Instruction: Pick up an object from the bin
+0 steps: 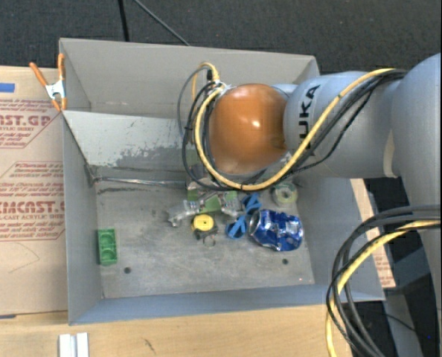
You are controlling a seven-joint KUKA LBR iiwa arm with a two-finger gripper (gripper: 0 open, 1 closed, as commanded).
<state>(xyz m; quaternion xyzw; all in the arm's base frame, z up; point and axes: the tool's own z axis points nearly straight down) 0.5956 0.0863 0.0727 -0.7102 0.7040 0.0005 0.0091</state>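
My gripper [208,199] hangs low over the middle of the bin, mostly covered from above. Right below it lies a small yellow round thing with a dark centre [202,224]. To its left is a small silver metal piece [178,216]. A blue clip [243,219] lies just to the right of the yellow thing, and a crumpled blue and silver drink can sits beside the clip. A pale green tape roll [284,194] rests near the right wall.
A green block [106,246] lies alone near the front left corner. The arm and its orange dome cover the back right of the bin, with cables looping around them. Bare floor lies between the green block and the middle cluster.
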